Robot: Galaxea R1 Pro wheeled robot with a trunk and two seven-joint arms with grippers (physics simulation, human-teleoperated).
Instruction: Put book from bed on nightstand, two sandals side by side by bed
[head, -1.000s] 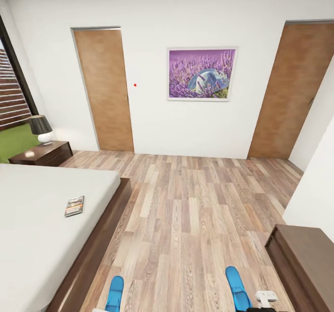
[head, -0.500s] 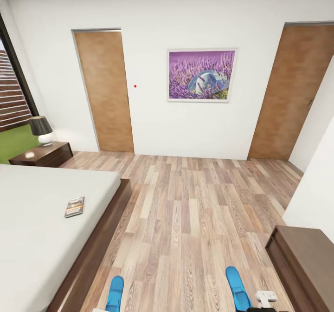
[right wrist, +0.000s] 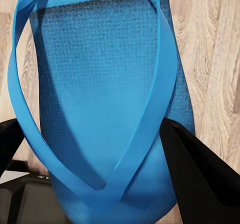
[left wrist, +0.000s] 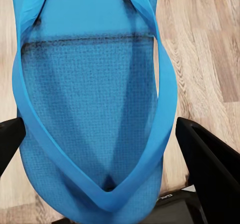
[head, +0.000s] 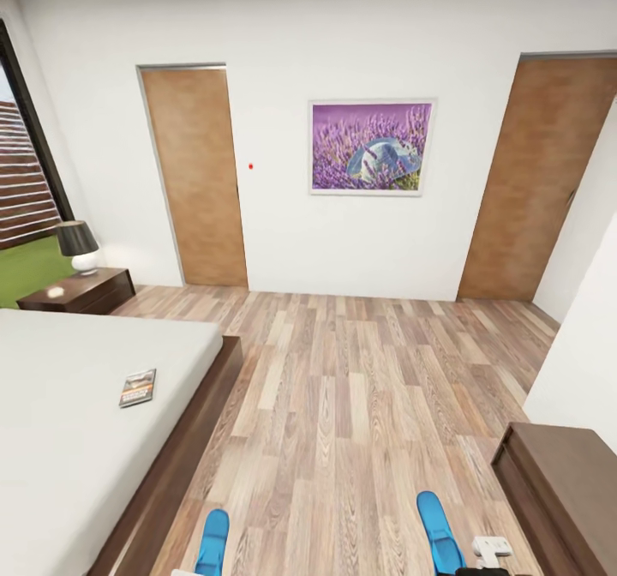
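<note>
The book (head: 138,387) lies flat on the pale mattress of the bed (head: 60,422), near its right edge. The nightstand (head: 79,291) stands beyond the bed at the back left. At the bottom of the head view, two blue sandals show above the wood floor, one on the left (head: 212,542) and one on the right (head: 437,531). In the left wrist view my left gripper (left wrist: 100,149) is shut on a sandal (left wrist: 90,94), with black fingers (left wrist: 207,156) on both its sides. My right gripper (right wrist: 100,154) grips the other sandal (right wrist: 105,84) the same way.
A lamp (head: 77,246) stands on the nightstand. Two wooden doors (head: 197,177) (head: 540,182) and a lavender picture (head: 371,147) are on the far wall. A dark brown cabinet (head: 566,495) stands at the near right beside a white wall. Wood floor stretches between bed and cabinet.
The whole picture has shifted down a little, so the camera has tilted up. Both sandals stay at the same spots in the view. Book and bed have not moved.
</note>
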